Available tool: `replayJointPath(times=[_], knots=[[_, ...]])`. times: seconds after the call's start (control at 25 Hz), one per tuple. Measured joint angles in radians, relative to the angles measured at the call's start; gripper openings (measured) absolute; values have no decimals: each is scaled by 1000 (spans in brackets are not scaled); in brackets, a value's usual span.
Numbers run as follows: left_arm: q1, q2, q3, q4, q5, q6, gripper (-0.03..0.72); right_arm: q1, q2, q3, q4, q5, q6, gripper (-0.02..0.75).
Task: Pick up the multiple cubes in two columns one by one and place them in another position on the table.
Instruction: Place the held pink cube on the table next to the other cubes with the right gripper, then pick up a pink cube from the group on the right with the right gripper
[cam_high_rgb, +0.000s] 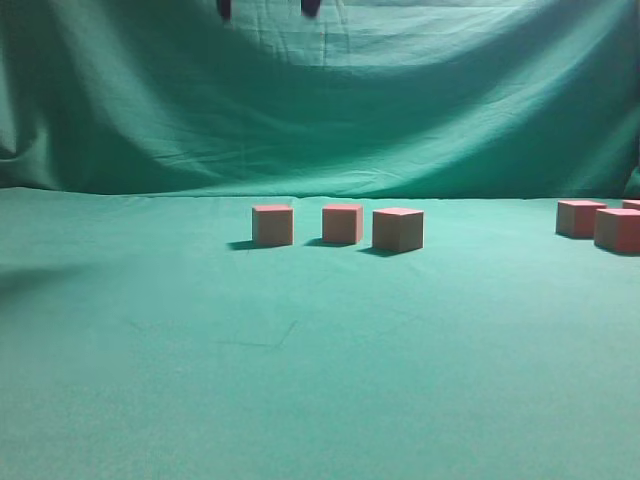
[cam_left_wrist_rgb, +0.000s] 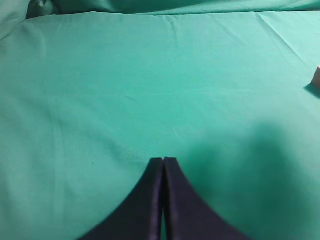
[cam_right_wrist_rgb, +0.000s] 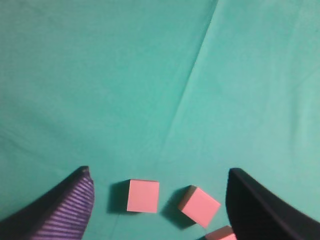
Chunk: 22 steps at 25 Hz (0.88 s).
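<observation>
Three cubes (cam_right_wrist_rgb: 143, 196) lie on the table (cam_right_wrist_rgb: 100, 90) below my right gripper (cam_right_wrist_rgb: 159, 200), its jaws wide and empty (left gripper (cam_left_wrist_rgb: 163, 161) closed, far away).

Staged robot test set-up, lab-like, green cloth backdrop (cam_high_rgb: 400, 110) draped behind a tabletop (cam_high_rgb: 300, 380) in matching cloth, plain pink cubes (cam_high_rgb: 342, 223) laid out, no household furnishings visible
</observation>
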Motion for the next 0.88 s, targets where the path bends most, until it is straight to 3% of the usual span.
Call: replayJointPath(times=[0.32,0.6,0.88], knots=[[0,0,0,0,0,0,0,6,-243,109,42,20,-94,504],[0,0,0,0,0,0,0,-4,-538,525,19,22,-88,504],[0,0,0,0,0,0,0,-146,-858,972,15,11,-6,504]])
